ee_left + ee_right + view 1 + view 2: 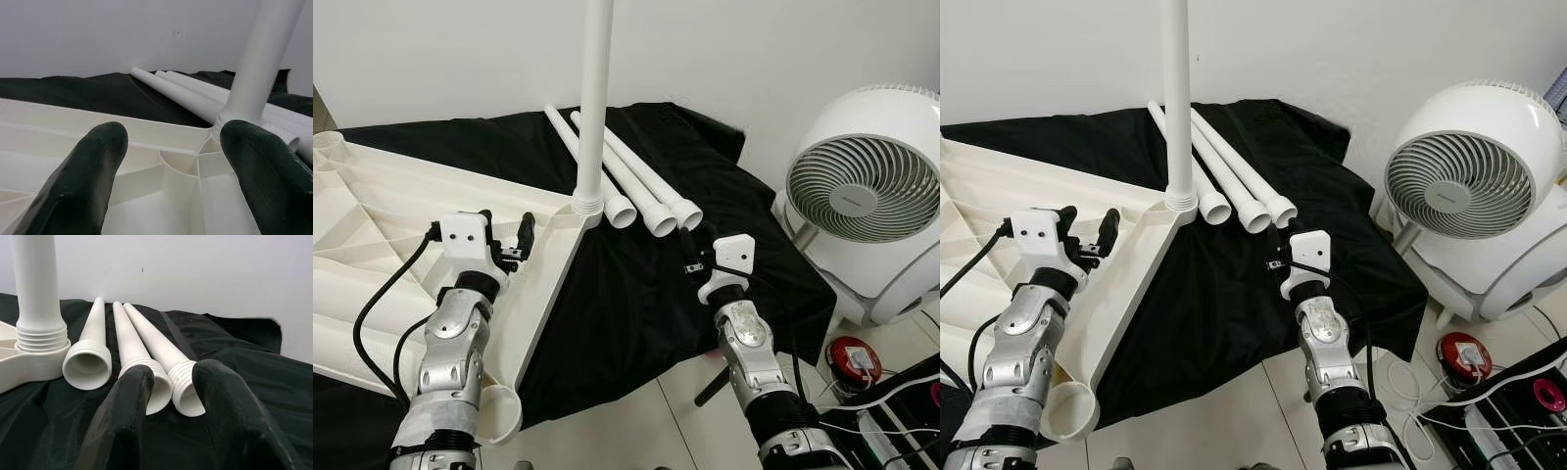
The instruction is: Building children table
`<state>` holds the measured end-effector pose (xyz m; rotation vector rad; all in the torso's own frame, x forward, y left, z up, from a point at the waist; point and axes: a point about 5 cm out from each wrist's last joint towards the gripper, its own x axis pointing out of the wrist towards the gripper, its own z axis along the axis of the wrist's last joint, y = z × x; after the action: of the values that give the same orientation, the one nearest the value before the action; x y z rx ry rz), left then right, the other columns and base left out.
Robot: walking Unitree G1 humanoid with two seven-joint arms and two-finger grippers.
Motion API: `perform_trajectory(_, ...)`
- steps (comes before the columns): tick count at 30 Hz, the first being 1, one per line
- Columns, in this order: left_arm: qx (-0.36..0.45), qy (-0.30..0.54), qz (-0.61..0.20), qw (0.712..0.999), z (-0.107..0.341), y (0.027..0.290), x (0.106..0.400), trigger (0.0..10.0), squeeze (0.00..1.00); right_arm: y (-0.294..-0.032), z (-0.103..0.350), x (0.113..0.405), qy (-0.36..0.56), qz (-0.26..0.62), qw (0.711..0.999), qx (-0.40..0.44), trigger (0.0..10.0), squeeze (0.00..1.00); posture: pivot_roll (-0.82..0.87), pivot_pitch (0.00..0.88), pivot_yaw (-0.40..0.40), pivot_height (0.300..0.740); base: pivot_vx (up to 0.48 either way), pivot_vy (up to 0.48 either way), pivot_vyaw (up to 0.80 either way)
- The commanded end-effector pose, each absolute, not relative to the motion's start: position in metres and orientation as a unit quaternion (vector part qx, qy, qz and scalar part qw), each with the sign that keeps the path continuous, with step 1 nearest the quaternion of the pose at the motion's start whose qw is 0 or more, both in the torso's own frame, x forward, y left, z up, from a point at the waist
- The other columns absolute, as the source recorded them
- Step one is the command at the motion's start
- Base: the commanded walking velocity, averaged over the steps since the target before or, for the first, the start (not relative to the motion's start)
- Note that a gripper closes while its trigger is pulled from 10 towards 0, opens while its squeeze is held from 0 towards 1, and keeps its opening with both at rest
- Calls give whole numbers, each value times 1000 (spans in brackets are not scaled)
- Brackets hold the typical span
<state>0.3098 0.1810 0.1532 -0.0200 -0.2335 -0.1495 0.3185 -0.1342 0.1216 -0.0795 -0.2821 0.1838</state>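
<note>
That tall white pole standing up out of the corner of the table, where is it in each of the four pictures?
Left eye view: upright leg, top centre, screwed into the tabletop corner.
Right eye view: upright leg, left of centre.
Left wrist view: upright leg, beyond the fingers.
Right wrist view: upright leg, at one edge.
Shared landmark: three loose legs on the black cloth.
</note>
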Motion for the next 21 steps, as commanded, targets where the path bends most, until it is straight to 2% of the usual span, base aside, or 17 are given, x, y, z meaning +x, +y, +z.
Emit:
perform_trajectory(1, -9, -115, -33, 993, 152, 185, 310, 10000, 0, -135, 122, 320, -143, 89, 985, -41, 10000, 0, 42, 0, -34, 740, 0, 0, 763)
perform_trajectory(10, -8, -117, -31, 993, 151, 184, 310, 10000, 0, -136, 123, 321, -144, 88, 985, -40, 10000, 0, 40, 0, -41, 740, 0, 0, 753)
perform_trajectory(21, -13, -118, -28, 993, 151, 185, 311, 10000, 0, -136, 124, 323, -149, 89, 985, -28, 10000, 0, 40, 0, -43, 740, 0, 0, 0)
